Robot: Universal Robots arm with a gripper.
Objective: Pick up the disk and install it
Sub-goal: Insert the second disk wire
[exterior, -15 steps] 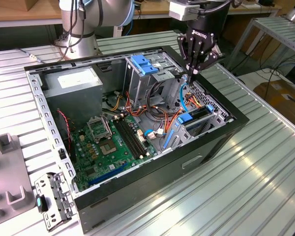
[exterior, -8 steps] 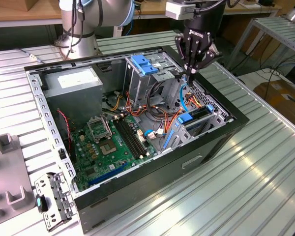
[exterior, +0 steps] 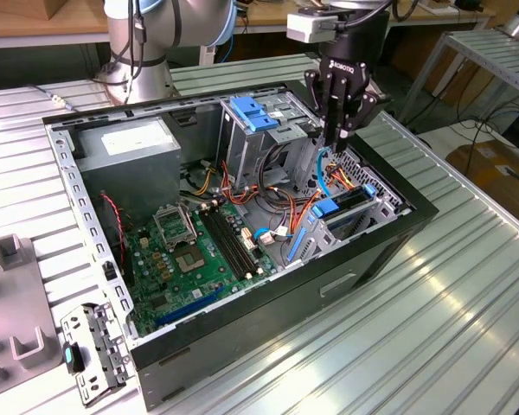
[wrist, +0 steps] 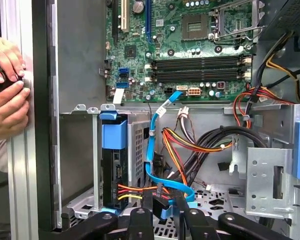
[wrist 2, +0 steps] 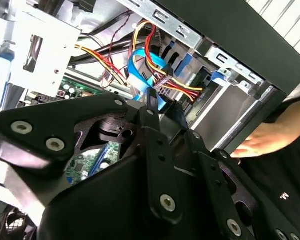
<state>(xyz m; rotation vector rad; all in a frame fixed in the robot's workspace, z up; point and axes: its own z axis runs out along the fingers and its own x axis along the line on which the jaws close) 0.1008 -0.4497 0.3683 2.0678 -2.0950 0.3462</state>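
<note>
— Where do we find the dark rectangular disk with blue plastic rails (wrist: 114, 165)?
— We see it edge-up in the grey metal drive bay (wrist: 80, 150), long axis running into it.
— And our black gripper (exterior: 340, 134)?
— Fingers partly open, empty, just above the blue flat cable (wrist: 160, 165).

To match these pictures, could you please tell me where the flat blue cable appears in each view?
Exterior view: the blue cable hangs near the case's end at the exterior view's right.
Second wrist view: looped beside red-and-yellow wires.
First wrist view: running from the motherboard's edge.
Shared landmark: the green motherboard.
</note>
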